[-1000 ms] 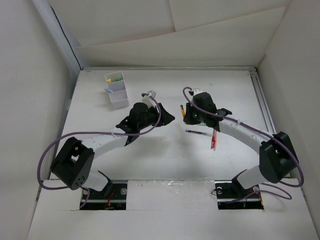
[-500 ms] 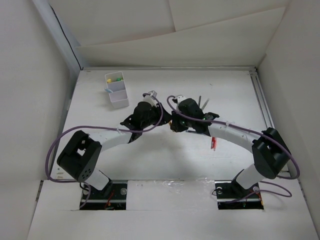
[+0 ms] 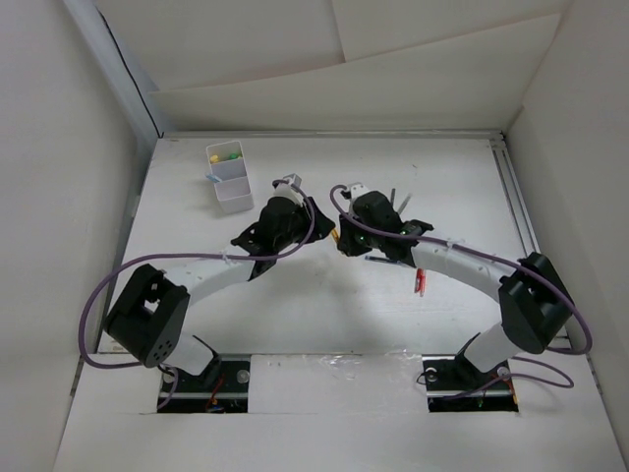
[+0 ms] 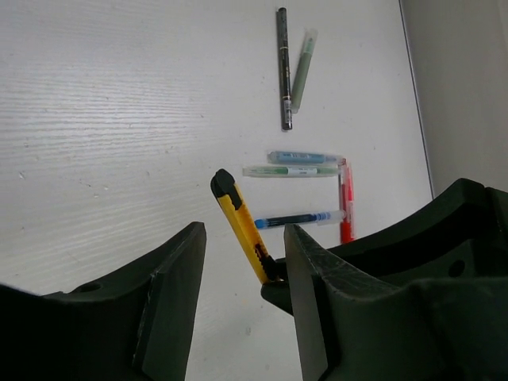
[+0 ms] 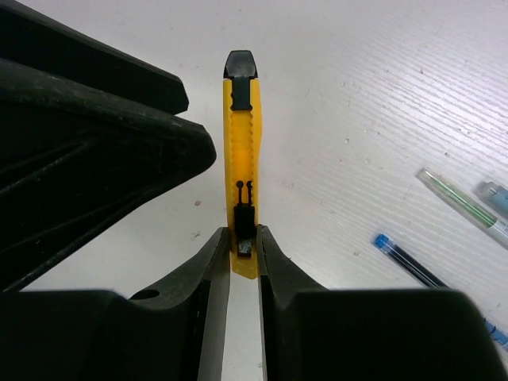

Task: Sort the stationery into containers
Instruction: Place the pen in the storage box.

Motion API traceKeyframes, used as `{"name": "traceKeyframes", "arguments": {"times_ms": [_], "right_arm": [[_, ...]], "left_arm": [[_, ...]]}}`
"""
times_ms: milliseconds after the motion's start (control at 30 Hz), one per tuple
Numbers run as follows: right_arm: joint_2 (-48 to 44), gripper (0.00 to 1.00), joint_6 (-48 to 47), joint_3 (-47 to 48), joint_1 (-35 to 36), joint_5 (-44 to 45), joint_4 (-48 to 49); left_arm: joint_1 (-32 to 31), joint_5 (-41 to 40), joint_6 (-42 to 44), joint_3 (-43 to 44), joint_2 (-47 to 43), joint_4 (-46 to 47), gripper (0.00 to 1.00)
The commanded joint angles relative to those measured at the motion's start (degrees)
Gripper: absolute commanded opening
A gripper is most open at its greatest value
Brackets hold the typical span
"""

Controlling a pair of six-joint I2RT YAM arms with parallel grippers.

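My right gripper [image 5: 243, 246] is shut on the lower end of a yellow utility knife [image 5: 240, 135], one piece of the stationery, and holds it above the table. In the overhead view the right gripper [image 3: 341, 239] meets my left gripper [image 3: 316, 222] at mid-table. The left gripper [image 4: 242, 266] is open, and the knife [image 4: 242, 222] shows in the gap just beyond its fingertips, untouched. Loose pens lie on the table: dark [image 4: 282, 67], grey-green [image 4: 303, 70], teal [image 4: 302, 157], blue [image 4: 294, 220] and red [image 4: 346, 198]. The white container [image 3: 228, 179] stands far left, with yellow and green pieces in it.
The left arm's black fingers [image 5: 95, 119] fill the left side of the right wrist view, close beside the knife. A red pen [image 3: 421, 280] lies under the right arm's forearm. White walls enclose the table on the left, back and right.
My right arm has carried the knife leftward to the left gripper. The left gripper narrowed briefly, then opened again, and has shifted slightly toward the back.
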Motion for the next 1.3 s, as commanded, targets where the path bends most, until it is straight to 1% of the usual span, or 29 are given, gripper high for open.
{"name": "traceKeyframes", "arguments": {"times_ms": [0,100,233,333,433,567,600,633,700,733,767,833,867,967,1000,1033,1133,1167,1233,1267], "right_arm": [[-2.69,0.0,-0.71,1.42,-0.34,1.37,2.34],[-3.83,0.0,-0.71,0.9,-0.34,-0.12,2.34],[-4.97,0.0,-0.71,0.9,0.19,-1.79,3.65],[-5.5,0.0,-0.71,0.37,0.71,-3.11,4.27],[-5.5,0.0,-0.71,0.37,1.24,-3.12,4.79],[-4.97,0.0,-0.71,0.37,1.24,-3.73,4.8],[-4.97,0.0,-0.71,-0.33,1.24,-3.73,4.8],[-5.49,0.0,-0.18,-0.33,1.24,-3.73,5.41],[-5.5,0.0,-0.18,-0.86,0.72,-4.34,5.94],[-5.5,0.0,-0.18,-0.86,0.71,-4.35,5.94],[-5.5,0.01,-0.18,-0.86,0.71,-4.35,5.94],[-5.5,0.14,-0.18,-0.86,0.1,-4.35,5.94],[-5.5,0.28,-0.18,-0.86,-0.42,-4.35,5.94],[-6.81,0.43,-0.79,-0.86,-1.04,-5.14,5.94],[-8.47,0.5,-1.4,-0.86,-1.04,-5.14,5.94],[-9.44,0.52,-1.41,-0.86,-1.83,-5.14,5.94],[-12.79,0.53,-2.72,-1.91,-4.46,-5.14,6.47],[-13.4,0.53,-2.73,-1.92,-4.47,-4.44,6.47],[-14.63,0.54,-2.73,-3.84,-5.26,-2.68,7.25],[-14.64,0.54,-2.73,-4.55,-6.83,-2.07,8.3]], "left_arm": [[-0.05,-0.71,1.14,2.82,-2.27,-1.08,0.41],[-0.05,-0.71,1.14,3.61,-1.75,-1.7,0.41],[-0.05,-0.19,0.62,4.75,1.24,-0.64,0.37],[-0.05,0.34,0.09,5.46,2.82,0.67,0.31],[-0.05,1.13,-0.44,4.93,2.82,2.61,0.24],[-0.05,0.61,-0.97,4.93,2.82,3.23,0.2],[-0.05,0.61,-0.97,4.93,2.82,3.23,0.18],[-0.05,0.61,-0.97,4.93,2.82,3.23,0.11],[-0.05,0.08,-0.97,4.93,2.3,3.23,0.02],[-0.05,-0.44,-0.97,4.93,2.3,3.23,0.0],[-0.05,-0.45,-1.67,4.93,1.77,3.23,0.0],[-0.05,-1.06,-1.67,4.93,1.25,3.23,0.0],[-0.05,-1.93,-1.67,4.93,1.24,1.75,0.0],[-0.05,-5.89,-1.15,6.25,-0.68,-0.11,0.0],[-0.05,-7.64,-0.28,7.12,-0.69,-2.11,0.0],[-0.05,-12.18,-0.27,7.82,-1.47,-3.35,0.0],[2.14,-17.57,0.79,10.46,-2.53,-6.0,0.0],[3.1,-18.28,0.27,10.47,-2.54,-6.0,0.0],[7.05,-19.51,-1.84,10.47,-3.06,-6.0,0.0],[8.54,-20.83,-2.72,11.08,-3.06,-6.0,0.0]]}}
